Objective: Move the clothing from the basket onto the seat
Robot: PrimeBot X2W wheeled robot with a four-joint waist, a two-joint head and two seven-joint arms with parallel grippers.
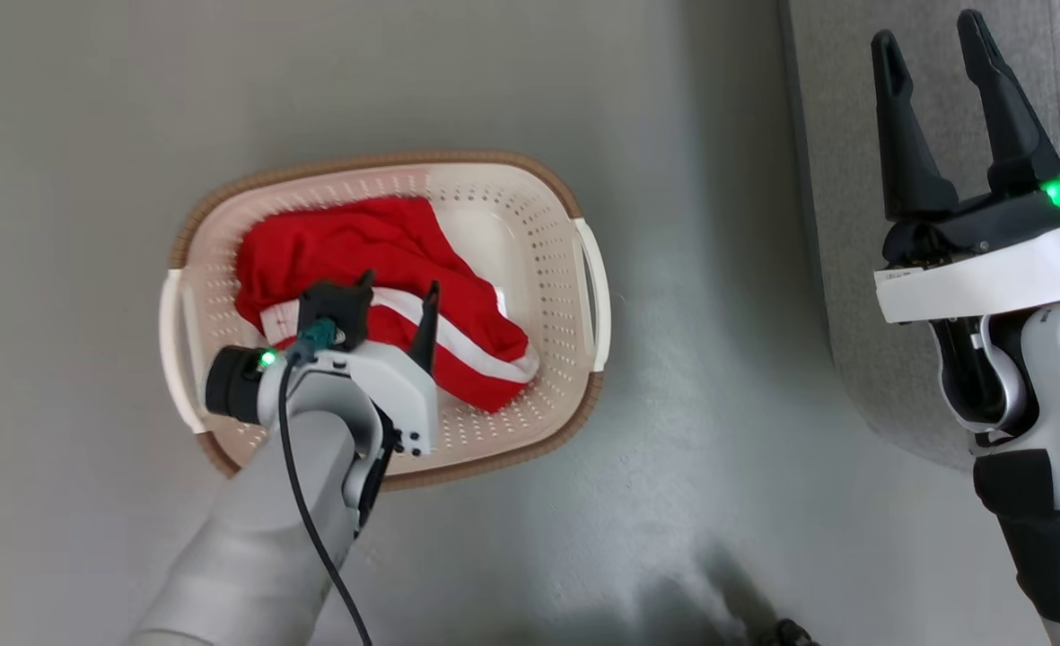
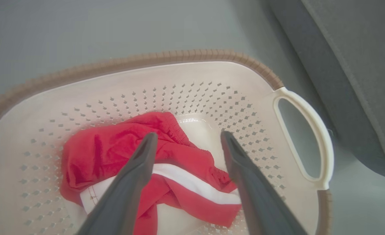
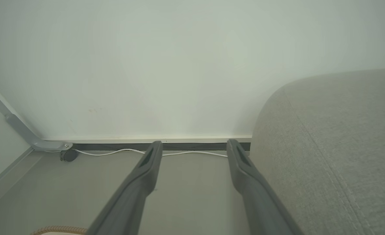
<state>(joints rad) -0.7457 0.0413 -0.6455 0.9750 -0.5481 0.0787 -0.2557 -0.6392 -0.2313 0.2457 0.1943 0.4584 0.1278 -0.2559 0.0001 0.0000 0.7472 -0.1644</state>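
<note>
Red, white-striped clothing [image 1: 341,242] is shown heaped inside the cream basket [image 1: 512,206], set on the floor [image 1: 718,449] beside the grey sofa [image 1: 853,269]. The left gripper [image 1: 399,283] is held spread over the clothing. The right gripper [image 1: 927,31] is held spread and empty near the sofa's edge.

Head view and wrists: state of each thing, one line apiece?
clothing: crumpled, in the basket.
basket: upright on the floor, holding the clothing.
seat: shown part bare.
left gripper: jaws open over the clothing, gripping nothing.
right gripper: jaws open, raised by the seat, empty.
</note>
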